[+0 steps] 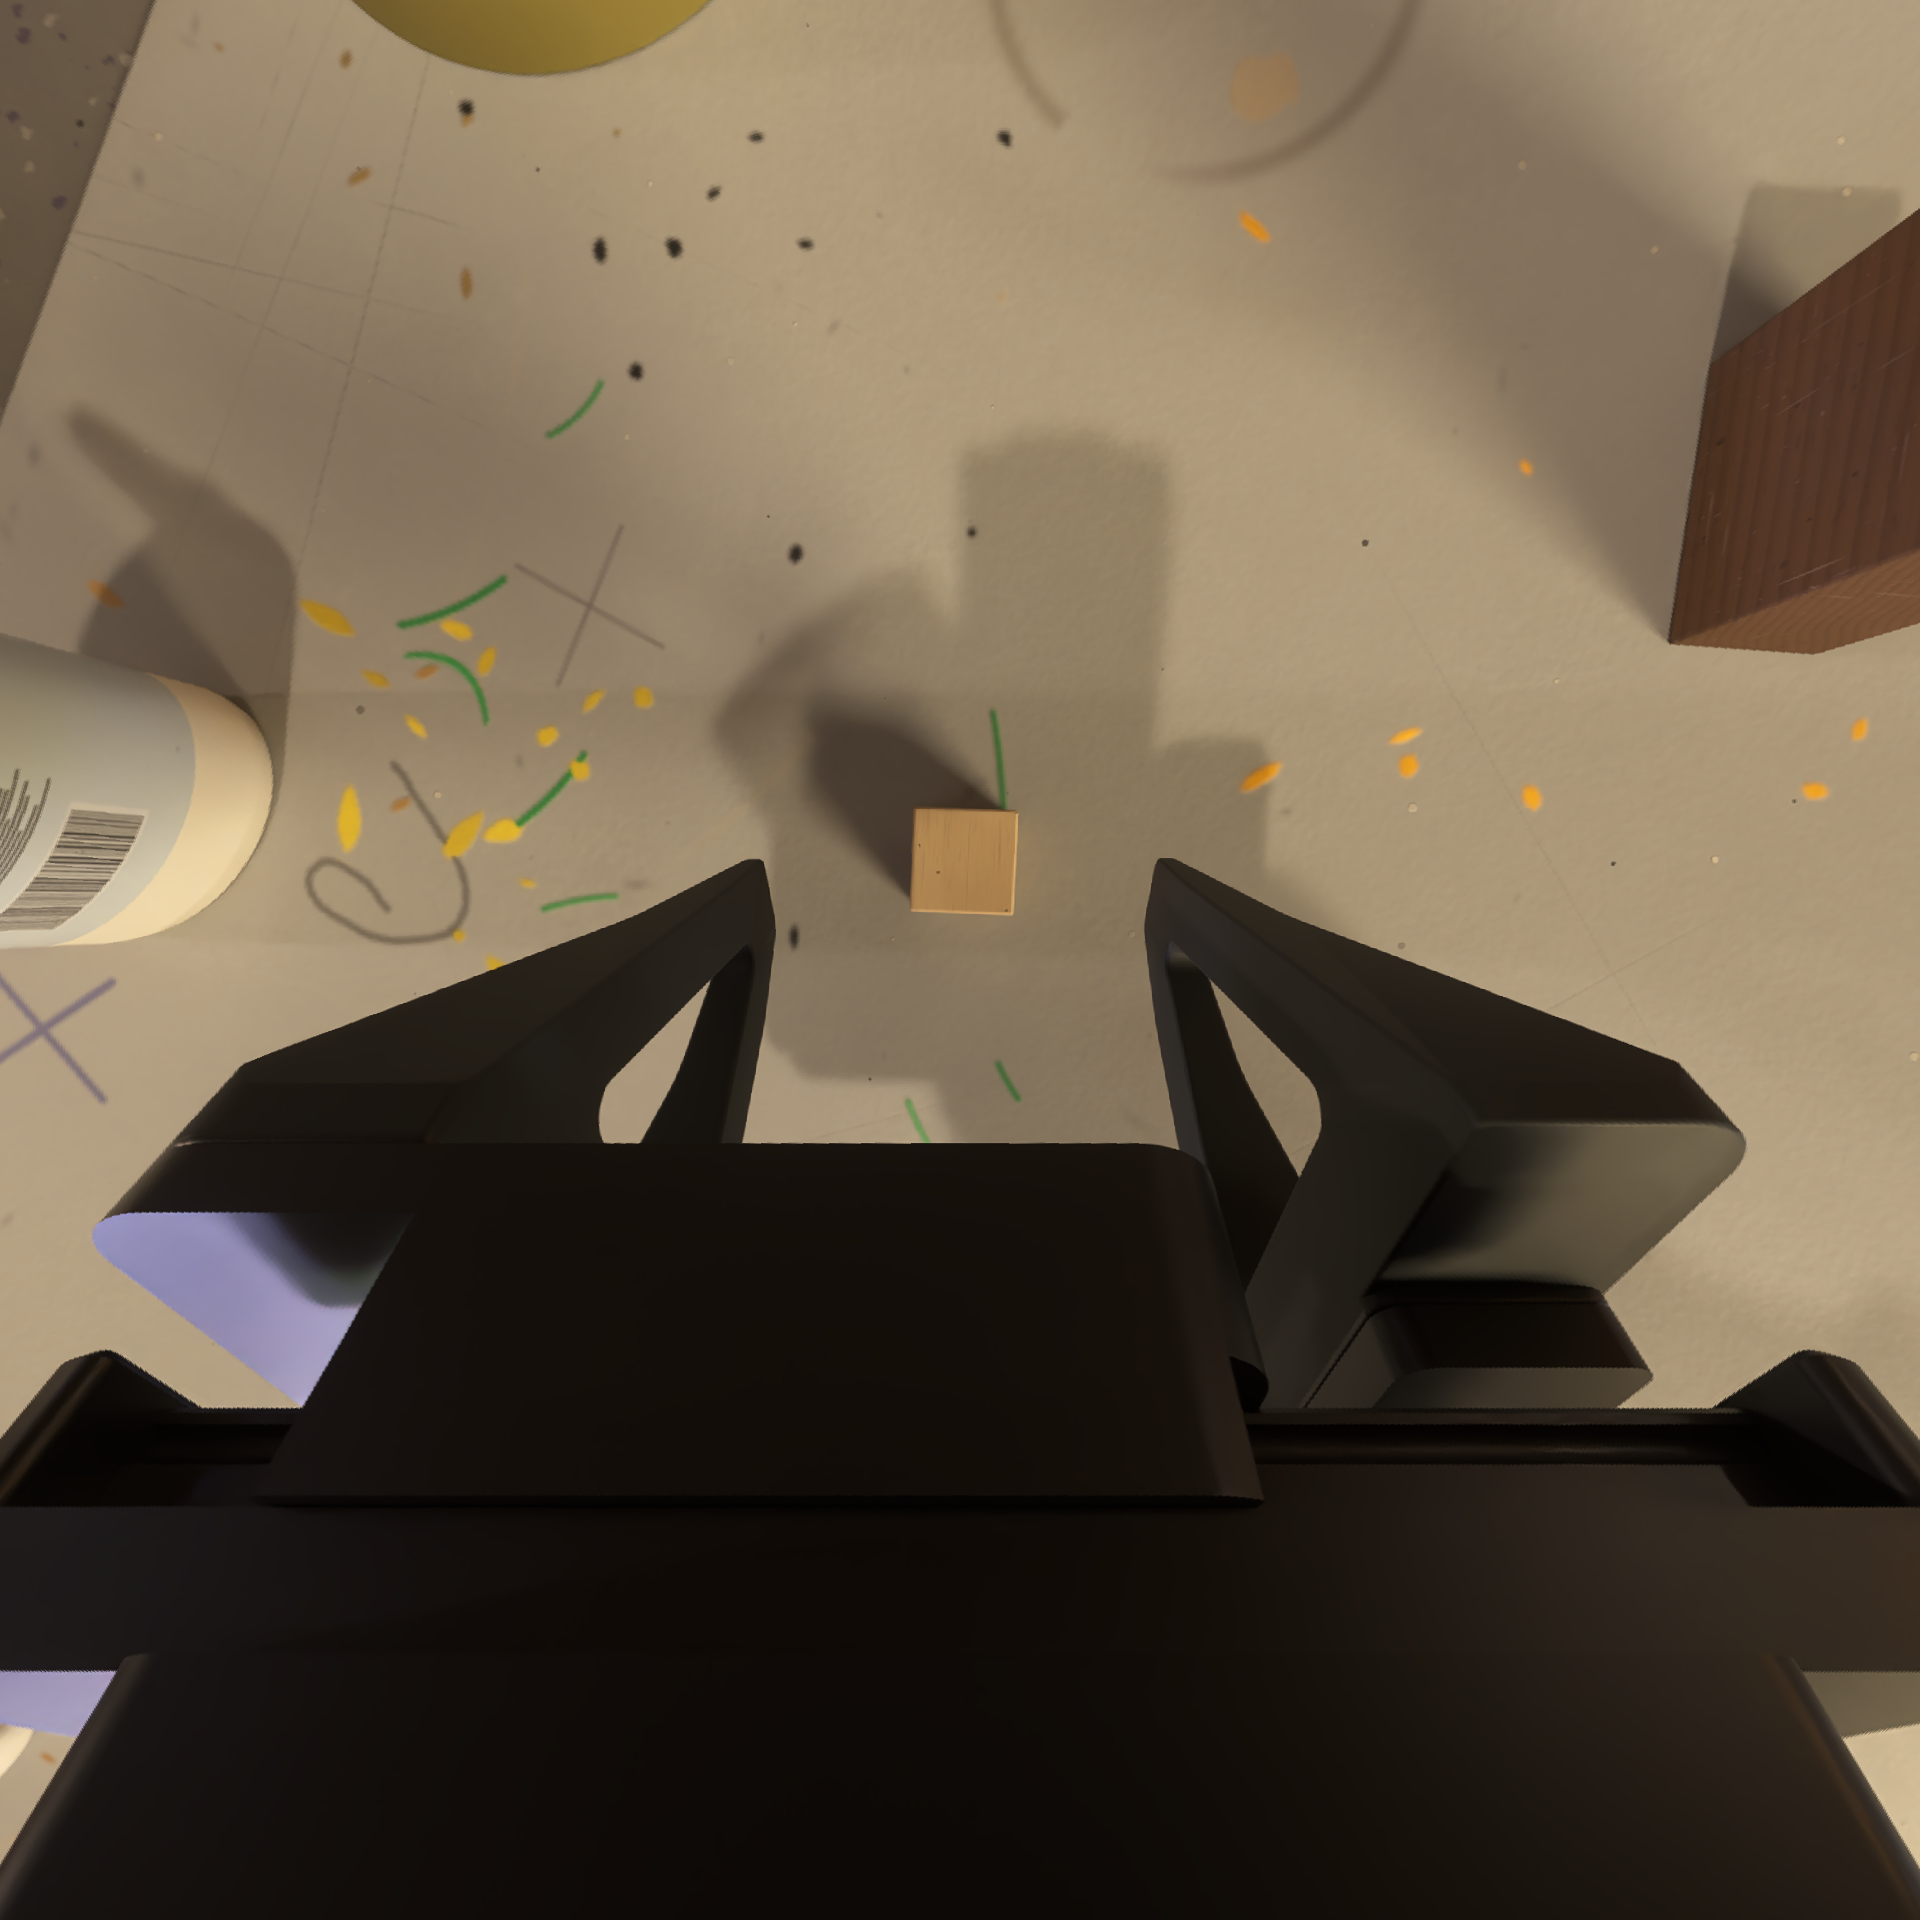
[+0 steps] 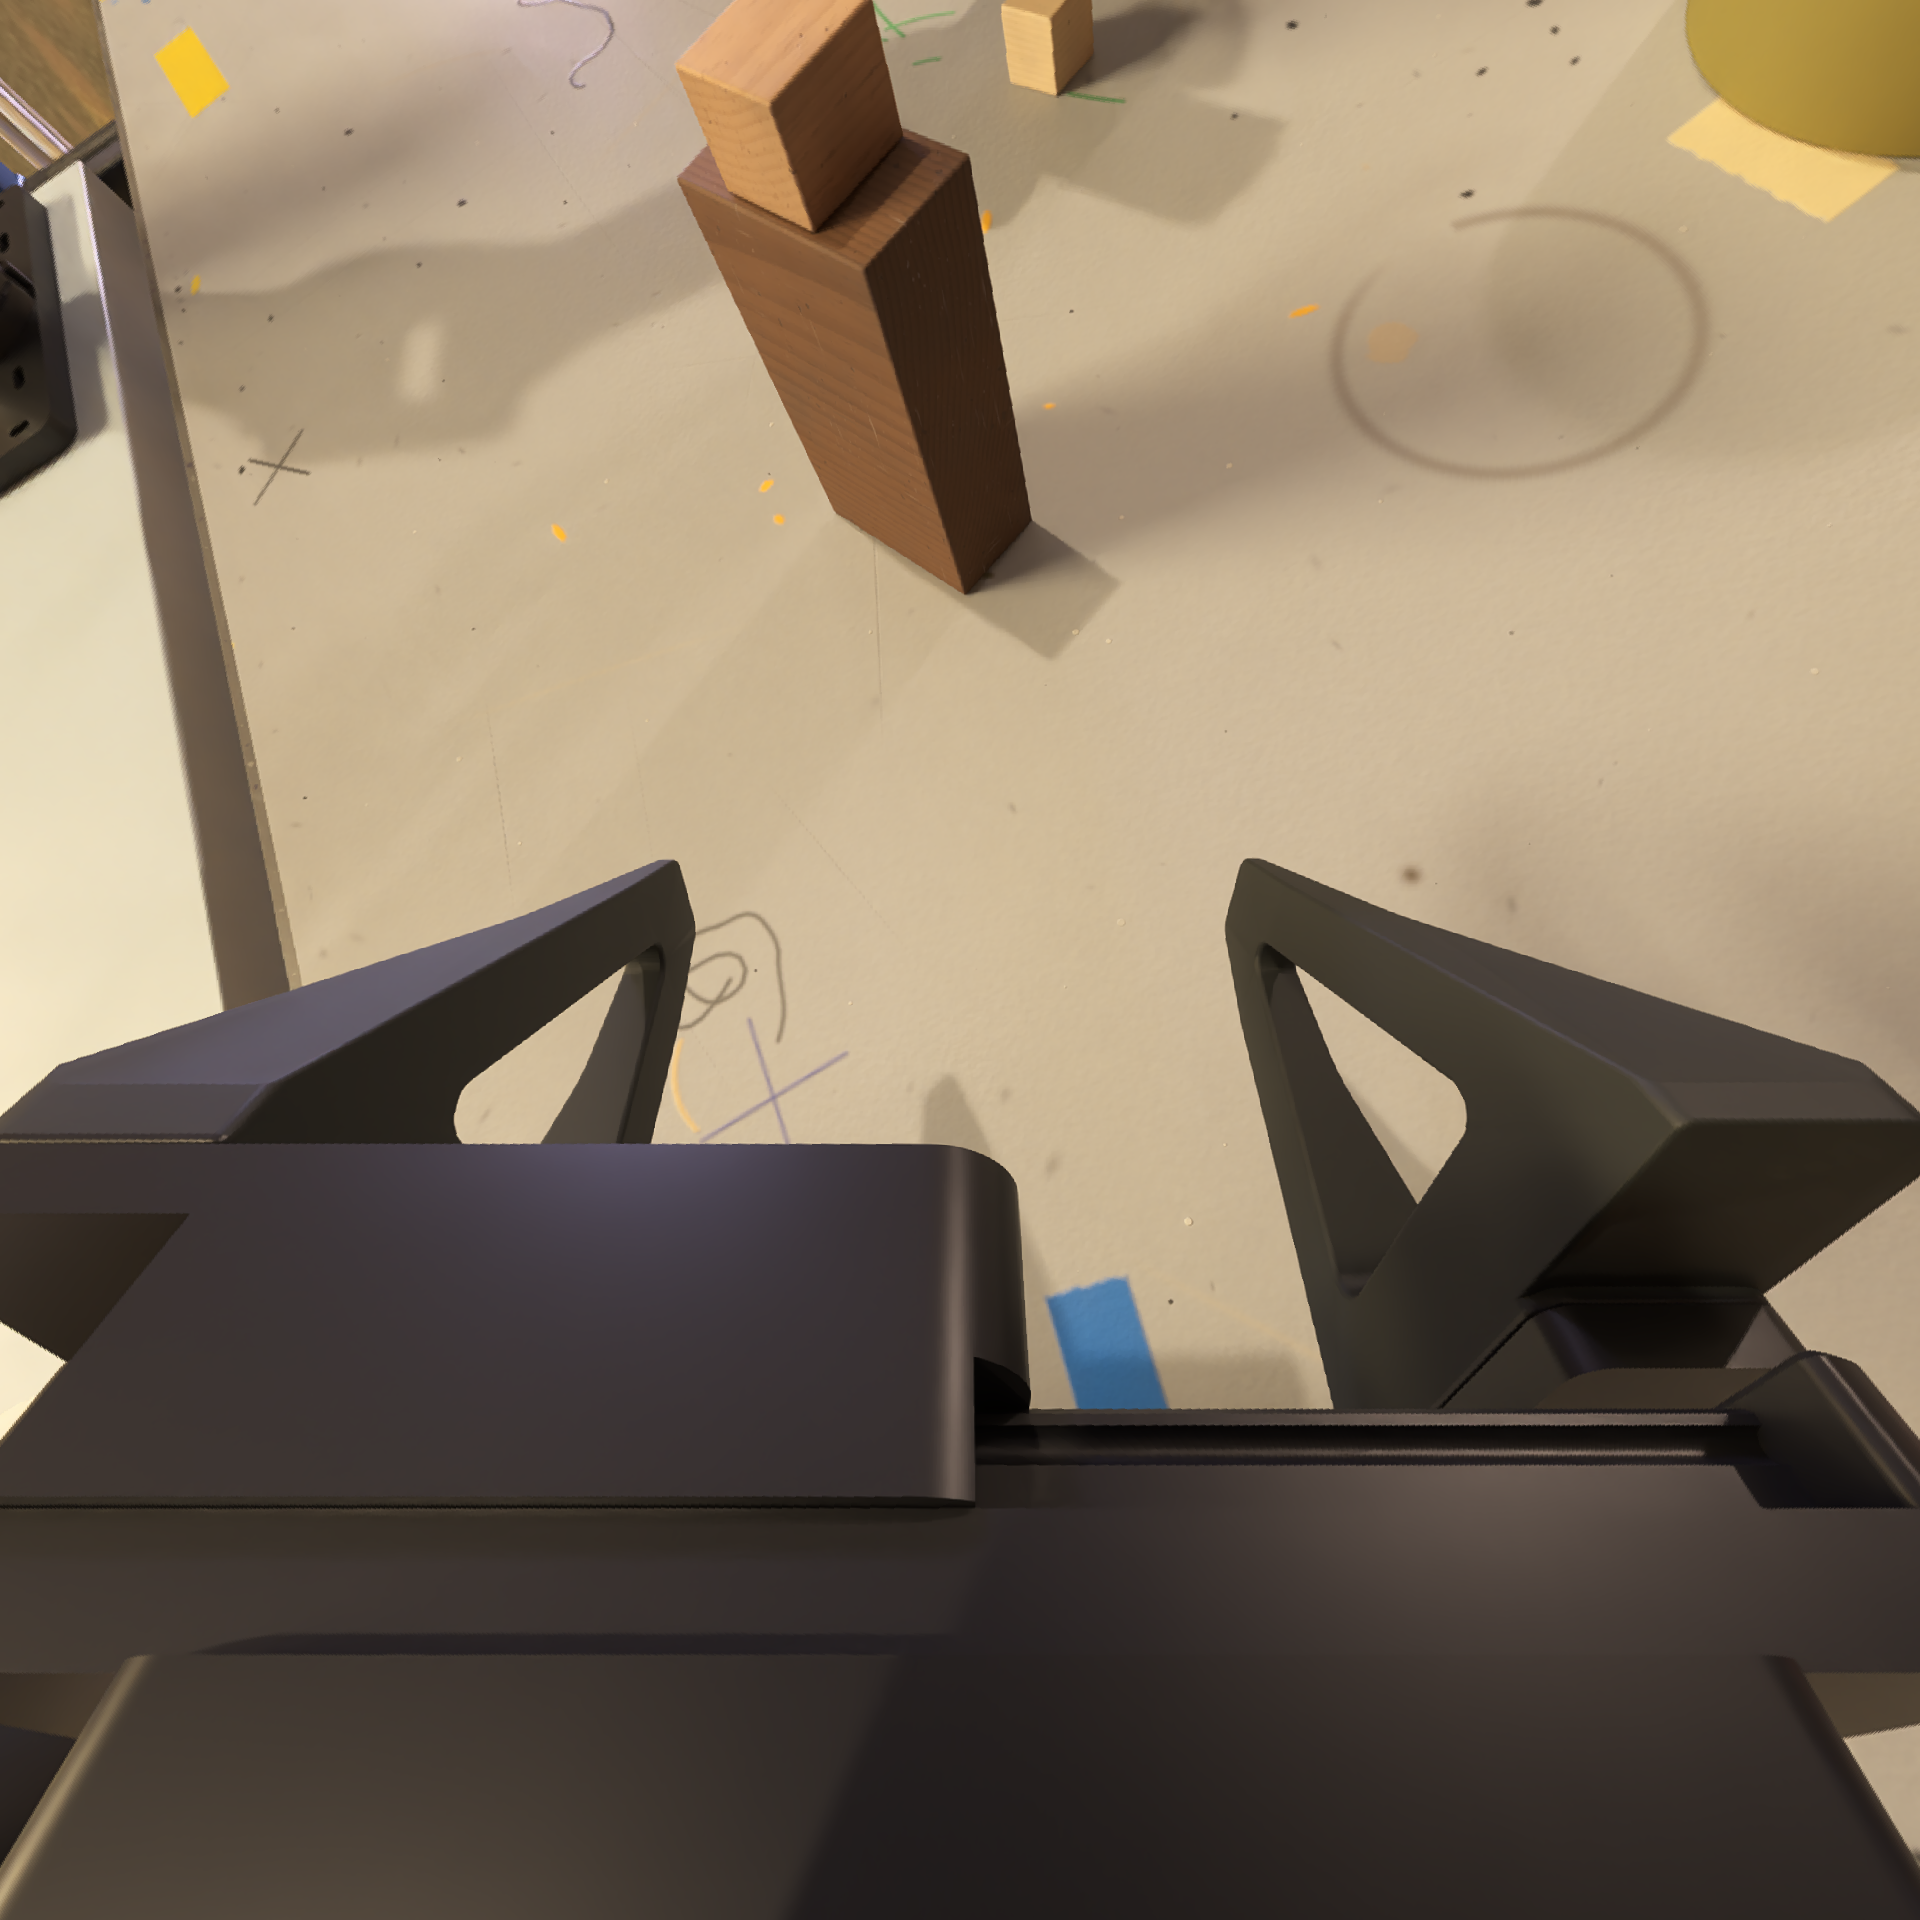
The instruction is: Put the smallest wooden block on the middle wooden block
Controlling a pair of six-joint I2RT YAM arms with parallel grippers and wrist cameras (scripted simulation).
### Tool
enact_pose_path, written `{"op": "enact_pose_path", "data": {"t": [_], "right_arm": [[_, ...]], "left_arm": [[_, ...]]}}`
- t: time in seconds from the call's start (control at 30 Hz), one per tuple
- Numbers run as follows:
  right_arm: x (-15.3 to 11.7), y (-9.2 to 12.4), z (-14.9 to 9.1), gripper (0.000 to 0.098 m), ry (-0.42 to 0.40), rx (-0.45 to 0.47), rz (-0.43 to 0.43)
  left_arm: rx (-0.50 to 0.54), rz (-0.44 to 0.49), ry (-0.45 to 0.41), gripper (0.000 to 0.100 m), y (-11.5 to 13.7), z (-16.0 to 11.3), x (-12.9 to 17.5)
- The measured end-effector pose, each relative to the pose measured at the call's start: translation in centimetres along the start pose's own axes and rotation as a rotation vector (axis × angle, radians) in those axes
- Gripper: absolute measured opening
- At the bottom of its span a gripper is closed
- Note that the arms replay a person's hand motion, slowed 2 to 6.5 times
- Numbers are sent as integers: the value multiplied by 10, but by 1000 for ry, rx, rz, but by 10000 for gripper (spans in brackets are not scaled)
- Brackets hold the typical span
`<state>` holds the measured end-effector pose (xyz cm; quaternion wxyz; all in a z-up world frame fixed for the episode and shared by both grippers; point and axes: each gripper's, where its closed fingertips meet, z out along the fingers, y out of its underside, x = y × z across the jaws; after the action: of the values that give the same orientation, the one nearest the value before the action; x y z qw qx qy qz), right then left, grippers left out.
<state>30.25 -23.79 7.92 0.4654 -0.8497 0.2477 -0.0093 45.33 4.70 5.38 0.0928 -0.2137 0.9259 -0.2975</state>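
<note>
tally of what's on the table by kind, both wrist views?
Wooden blocks: 3 (small, middle, large)
Bottles: 1
Yellow round objects: 1
Tape pieces: 3 (blue, yellow, cream)
Total: 8

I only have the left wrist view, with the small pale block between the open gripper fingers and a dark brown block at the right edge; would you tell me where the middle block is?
Observer: The middle wooden block stands on top of the dark brown block, as the right wrist view shows.
Operator: Is its top free?
Observer: As far as that view shows, yes; its upper end is cut off by the frame. The smallest wooden block sits on the table beyond the stack.
Operator: Is the right gripper near the stack?
Observer: No, the right gripper is open, empty, and well short of it.
</note>
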Motion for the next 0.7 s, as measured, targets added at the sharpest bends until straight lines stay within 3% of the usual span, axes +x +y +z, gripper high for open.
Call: {"op": "enact_pose_path", "data": {"t": [0.7], "right_arm": [[6, 6, 4, 877, 1, -21, 11]], "left_arm": [[-73, 9, 44, 493, 3, 29, -3]]}}
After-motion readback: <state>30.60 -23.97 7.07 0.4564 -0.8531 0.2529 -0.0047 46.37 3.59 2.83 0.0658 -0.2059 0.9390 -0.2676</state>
